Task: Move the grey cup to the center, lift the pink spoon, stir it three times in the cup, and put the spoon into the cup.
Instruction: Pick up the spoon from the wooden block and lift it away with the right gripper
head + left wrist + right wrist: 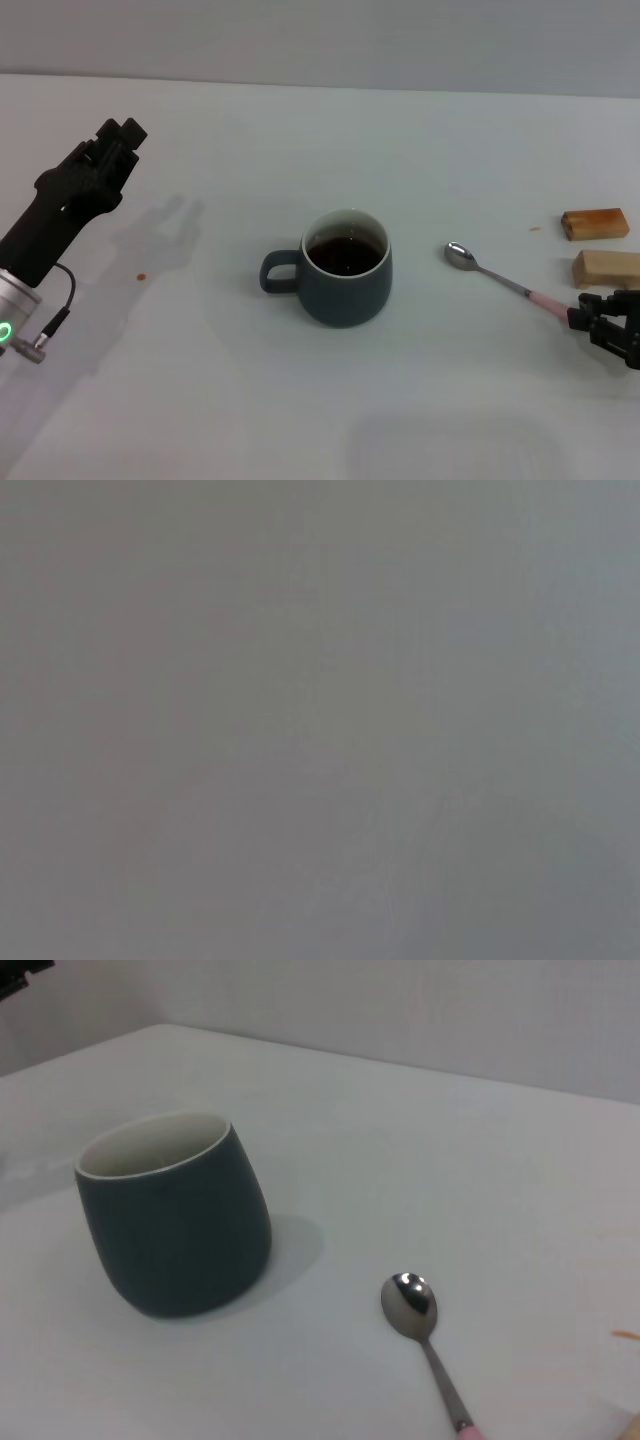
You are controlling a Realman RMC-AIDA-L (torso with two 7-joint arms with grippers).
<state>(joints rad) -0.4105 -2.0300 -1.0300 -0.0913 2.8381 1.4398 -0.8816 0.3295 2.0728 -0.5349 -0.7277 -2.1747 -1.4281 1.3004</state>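
The rounded dark slate-grey ceramic mug [346,268] sits mid-table on the white table [300,140], loop handle toward the robot's left, dark brown liquid inside — no label or writing shows on it. To its right lies the slim spoon with a silver bowl and pale pink handle [500,278], flat on the table, well apart from the mug. The right gripper [590,322] is down at the pink handle's tip, fingers slightly open and opening wider. Two small wooden blocks [598,246] sit just beyond. The left gripper [122,135] hovers raised at far left — whether its claw is wide or narrow I cannot tell.
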